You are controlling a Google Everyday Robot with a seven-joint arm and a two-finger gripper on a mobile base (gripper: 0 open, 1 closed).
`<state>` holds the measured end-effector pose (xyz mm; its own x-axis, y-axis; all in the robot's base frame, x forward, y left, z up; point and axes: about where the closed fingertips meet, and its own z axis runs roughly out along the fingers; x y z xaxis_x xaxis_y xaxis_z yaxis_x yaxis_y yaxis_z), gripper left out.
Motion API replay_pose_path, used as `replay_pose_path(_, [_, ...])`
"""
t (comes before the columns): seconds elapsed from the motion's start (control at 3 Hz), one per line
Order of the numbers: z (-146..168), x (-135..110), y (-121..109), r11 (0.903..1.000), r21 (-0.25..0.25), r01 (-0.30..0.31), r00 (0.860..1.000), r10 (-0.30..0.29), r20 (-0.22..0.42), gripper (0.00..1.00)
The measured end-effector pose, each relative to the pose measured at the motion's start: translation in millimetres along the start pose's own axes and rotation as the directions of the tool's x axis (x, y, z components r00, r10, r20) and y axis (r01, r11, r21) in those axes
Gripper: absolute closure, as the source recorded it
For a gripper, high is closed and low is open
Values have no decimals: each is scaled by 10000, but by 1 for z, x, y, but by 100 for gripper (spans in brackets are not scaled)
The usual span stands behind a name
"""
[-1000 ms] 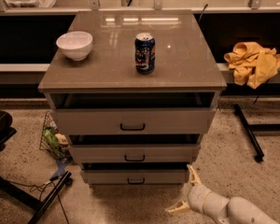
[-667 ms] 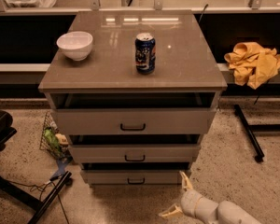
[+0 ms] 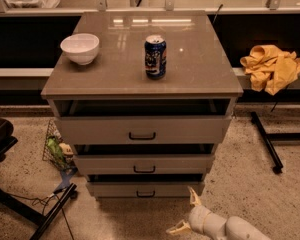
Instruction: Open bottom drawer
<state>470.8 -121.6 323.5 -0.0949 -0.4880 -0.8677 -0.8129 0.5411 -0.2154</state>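
Note:
The bottom drawer [image 3: 146, 189] is the lowest of three grey-beige drawers in the cabinet [image 3: 142, 86]. It has a flat front and a small black bar handle [image 3: 145, 194], with a dark gap above the front. My gripper [image 3: 186, 213] is low at the bottom of the view, in front of the drawer's right end. It is open and empty. One cream fingertip [image 3: 193, 196] points up toward the drawer's lower right corner, and the other [image 3: 177, 228] points left. Neither touches the drawer.
On the cabinet top stand a white bowl [image 3: 80, 48] and a blue soda can [image 3: 155, 57]. The middle drawer [image 3: 144, 163] and top drawer [image 3: 142, 129] sit above. A yellow cloth [image 3: 271, 67] lies on the right shelf. A wire basket [image 3: 56, 149], black stand legs [image 3: 50, 214] and a black leg [image 3: 266, 140] are on the floor.
My gripper has moved left and slightly lower along the floor, closer to the bottom drawer's right end. The drawers, bowl and can have not moved.

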Motion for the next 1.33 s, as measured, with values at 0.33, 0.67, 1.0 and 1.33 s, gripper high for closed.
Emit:
replay_pose_path(0.33, [15,-1,-5,9998,-90,186,9998,-187,-117,0])
replay_pose_path(0.67, [43,6,-20,9982,-262,534,9967,-549,-599,0])
replay_pose_path(1.0, [81,18,-33,9936,-619,947,9882,-1013,-1152,0])
replay_pose_path(1.33, [81,18,-32,9936,-620,947,9882,-1013,-1151,0])
